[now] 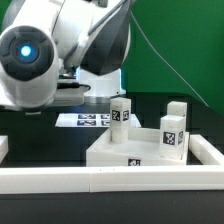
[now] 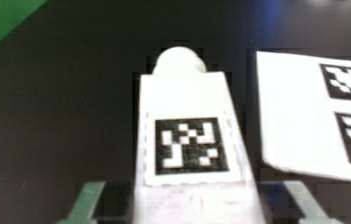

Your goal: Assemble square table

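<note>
Between my fingers (image 2: pixel 90 198) sits a white leg (image 2: pixel 191 130), pointed tip away from the wrist camera, its tag facing that camera; my gripper (image 2: pixel 190 200) is clamped on its sides. Beside that leg in the wrist view lies the marker board (image 2: pixel 323 110), flat on the black tabletop (image 2: pixel 65 110), not touching it. Exterior view: square slab (image 1: pixel 125 148) lies flat near the front edge of the tabletop, just behind the long white rail (image 1: pixel 110 180), tag on its front edge. Three legs stand upright on the slab: one (image 1: pixel 120 113) at its back left, two (image 1: pixel 174 131) toward the exterior view's right. My arm (image 1: pixel 60 45) fills the upper part of the exterior view; gripper itself not visible there. Marker board lies behind the slab.
</note>
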Motion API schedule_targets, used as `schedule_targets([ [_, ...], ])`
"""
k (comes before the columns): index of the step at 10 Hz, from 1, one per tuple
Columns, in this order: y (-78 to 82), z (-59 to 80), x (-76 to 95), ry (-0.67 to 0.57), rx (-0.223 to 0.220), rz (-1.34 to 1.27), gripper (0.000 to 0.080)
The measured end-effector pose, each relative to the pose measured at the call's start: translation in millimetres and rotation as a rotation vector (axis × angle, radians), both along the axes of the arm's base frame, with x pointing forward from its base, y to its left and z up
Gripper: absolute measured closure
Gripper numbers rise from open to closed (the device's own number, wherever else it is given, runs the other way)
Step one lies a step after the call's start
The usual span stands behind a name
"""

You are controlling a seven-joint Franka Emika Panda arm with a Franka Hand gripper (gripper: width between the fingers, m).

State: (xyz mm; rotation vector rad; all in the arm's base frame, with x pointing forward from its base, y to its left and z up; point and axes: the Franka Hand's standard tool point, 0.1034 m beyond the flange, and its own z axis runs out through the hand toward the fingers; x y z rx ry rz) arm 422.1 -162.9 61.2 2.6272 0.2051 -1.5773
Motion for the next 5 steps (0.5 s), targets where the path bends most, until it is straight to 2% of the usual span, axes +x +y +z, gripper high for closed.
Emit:
schedule_targets([
  [1, 1.8, 1.2, 7.0, -0.010, 0.010, 0.017, 0.0509],
  [3, -0.8, -1.7, 8.8, -0.033, 0.009, 0.022, 0.0509],
  [5, -2.3, -3.7, 22.3, -0.147, 0.012, 0.040, 0.0509],
])
